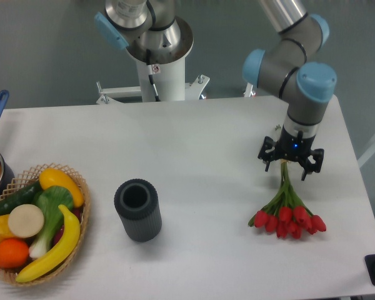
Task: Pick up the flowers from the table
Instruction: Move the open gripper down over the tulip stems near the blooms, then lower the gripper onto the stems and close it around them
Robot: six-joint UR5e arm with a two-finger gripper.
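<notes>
The flowers (288,217), a bunch of red tulip buds on thin green stems, lie at the near right of the white table (194,144). The buds fan toward the near edge and the tied stems point away.

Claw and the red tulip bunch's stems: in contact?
Not touching, it seems. The fixed camera shows the thin green stems of the red tulip bunch running up between the black claw fingers with visible gaps, buds resting on the white table.

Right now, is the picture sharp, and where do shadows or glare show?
In the fixed camera view, lighting is soft and even; the ribbed dark grey cylinder casts only a faint shadow on the white table; the bunch of red tulips looks slightly soft; no strong glare.
</notes>
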